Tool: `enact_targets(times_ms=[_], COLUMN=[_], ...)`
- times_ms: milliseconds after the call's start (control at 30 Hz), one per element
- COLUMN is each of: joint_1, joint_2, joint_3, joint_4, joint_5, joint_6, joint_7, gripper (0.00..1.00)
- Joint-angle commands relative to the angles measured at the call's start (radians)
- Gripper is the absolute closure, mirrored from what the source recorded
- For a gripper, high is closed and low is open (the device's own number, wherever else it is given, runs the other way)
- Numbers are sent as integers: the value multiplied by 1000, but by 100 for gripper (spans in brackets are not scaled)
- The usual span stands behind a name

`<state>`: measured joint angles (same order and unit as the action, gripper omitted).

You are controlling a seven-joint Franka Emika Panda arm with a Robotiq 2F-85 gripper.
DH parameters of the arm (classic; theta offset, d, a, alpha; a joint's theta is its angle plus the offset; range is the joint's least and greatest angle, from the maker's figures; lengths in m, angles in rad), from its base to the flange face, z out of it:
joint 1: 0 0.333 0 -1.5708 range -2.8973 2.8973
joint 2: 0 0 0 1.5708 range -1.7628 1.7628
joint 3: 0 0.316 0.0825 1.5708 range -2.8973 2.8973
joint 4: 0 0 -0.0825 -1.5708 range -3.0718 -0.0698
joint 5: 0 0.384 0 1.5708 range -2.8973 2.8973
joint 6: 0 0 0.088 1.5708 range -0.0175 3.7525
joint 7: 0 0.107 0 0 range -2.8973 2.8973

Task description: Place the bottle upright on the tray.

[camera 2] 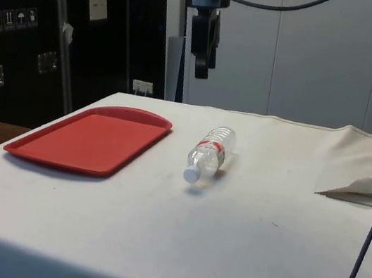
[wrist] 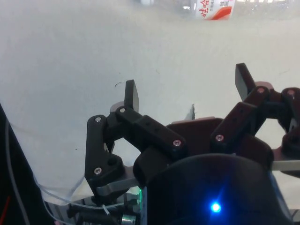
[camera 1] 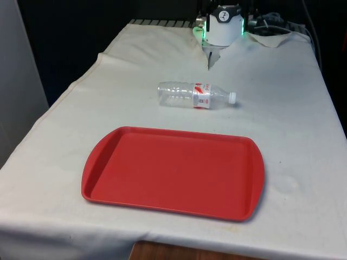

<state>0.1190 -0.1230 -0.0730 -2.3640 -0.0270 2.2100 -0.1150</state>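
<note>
A clear plastic bottle [camera 1: 196,96] with a red and white label lies on its side on the white cloth, its white cap [camera 1: 232,98] pointing to the front view's right. In the side view the bottle [camera 2: 210,154] lies just beside the tray's far end, cap towards the camera. The red tray [camera 1: 108,146] sits bare, nearer the front edge. My gripper [camera 1: 211,58] hangs in the air behind the bottle, well above the table [camera 2: 201,67]. From the wrist, its fingers [wrist: 132,93] stand wide apart with nothing between them, and the bottle's label [wrist: 213,8] shows beyond them.
A rumpled fold of cloth [camera 2: 357,185] and cables [camera 1: 276,24] lie near the robot's base. A dark cable [camera 2: 370,234] hangs across the side view. A separate wooden surface shows beyond the table's front edge.
</note>
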Motion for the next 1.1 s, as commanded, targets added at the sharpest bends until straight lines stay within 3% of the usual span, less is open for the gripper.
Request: enact_targets(times_ms=[0, 1067], joint_1=[0, 1], joint_2=[0, 7], joint_3=[2, 2], joint_4=[-6, -24], joint_5=[-12, -3], joint_6=[14, 19], joint_7=[8, -99], gripper=[0, 0])
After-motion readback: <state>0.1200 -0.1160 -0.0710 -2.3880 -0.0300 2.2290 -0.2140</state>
